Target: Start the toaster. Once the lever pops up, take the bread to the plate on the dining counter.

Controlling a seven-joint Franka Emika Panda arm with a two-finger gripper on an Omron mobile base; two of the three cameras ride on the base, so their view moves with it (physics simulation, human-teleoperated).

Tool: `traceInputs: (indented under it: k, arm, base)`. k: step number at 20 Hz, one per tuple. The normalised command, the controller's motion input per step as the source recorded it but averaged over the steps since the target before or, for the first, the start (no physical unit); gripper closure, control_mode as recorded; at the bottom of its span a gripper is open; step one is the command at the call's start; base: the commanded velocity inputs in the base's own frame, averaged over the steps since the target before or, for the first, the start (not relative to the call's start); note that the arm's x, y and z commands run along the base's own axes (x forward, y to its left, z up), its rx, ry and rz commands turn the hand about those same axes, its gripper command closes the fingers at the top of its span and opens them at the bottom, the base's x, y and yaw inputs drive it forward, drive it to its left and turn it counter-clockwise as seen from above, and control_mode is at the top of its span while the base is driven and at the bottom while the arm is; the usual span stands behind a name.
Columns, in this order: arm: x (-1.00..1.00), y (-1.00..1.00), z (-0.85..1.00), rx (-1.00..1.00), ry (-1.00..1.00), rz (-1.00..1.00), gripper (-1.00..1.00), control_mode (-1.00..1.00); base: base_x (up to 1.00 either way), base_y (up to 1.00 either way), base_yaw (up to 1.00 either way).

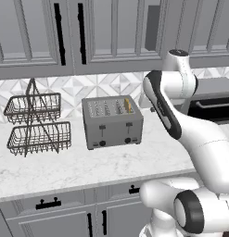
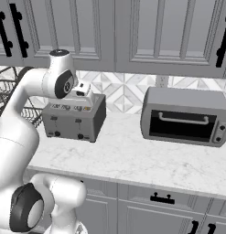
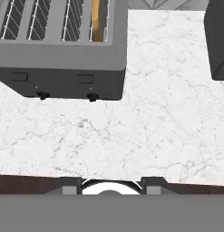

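1. Toaster, boxy grey brushed-metal with four top slots (image 1: 112,121), sits on white marble-look worktop (image 1: 88,166), back near the tiled wall; at 11 o'clock in the hand view.
2. Bread slice, thin, golden-brown crust edge (image 1: 128,105), stands in the rightmost slot, top edge poking out above the slot.
3. Two small black levers (image 1: 102,127) on the toaster front look high in their tracks, so I judge the toaster not started yet. Two black knobs below them.
4. Gripper: hand hangs above the worktop in front of the toaster, looking down. Fingertips barely show at 6 o'clock of the hand view, but with a wide gap between them, so the jaws look spread. Nothing seen between them.
5. Left to do, by my read: push a lever down, wait for pop-up, pull the bread, carry it to the plate. Basically everything.
6. Outward: two-tier dark wire basket rack (image 1: 34,125) at 9 o'clock of the toaster, grey toaster oven with dark glass door (image 2: 184,116) at 3 o'clock, well apart.
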Motion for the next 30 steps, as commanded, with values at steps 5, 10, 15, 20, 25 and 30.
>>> traceInputs:
  k: [5, 10, 15, 20, 25, 30]
  arm:
    - [-0.13, 0.23, -0.01, -0.03, -0.07, 0.0, -1.0, -1.0]
    - [-0.02, 0.46, -0.19, -0.1, -0.21, 0.0, -1.0, -1.0]
    - [0.1, 0.45, -0.37, -0.12, -0.23, 0.0, 1.0, -1.0]
    - [0.32, 0.28, -0.34, -0.03, -0.08, -0.01, 1.0, -1.0]
    - [0.54, 0.02, -0.33, 0.0, 0.0, -0.02, 1.0, -1.0]
    - [0.51, 0.0, -0.33, 0.0, 0.0, -0.02, 1.0, -1.0]
  base:
    - [0.0, 0.0, 0.0]
    - [0.0, 0.0, 0.0]
    - [0.0, 0.0, 0.0]
    - [0.0, 0.0, 0.0]
    - [0.0, 0.0, 0.0]
    - [0.0, 0.0, 0.0]
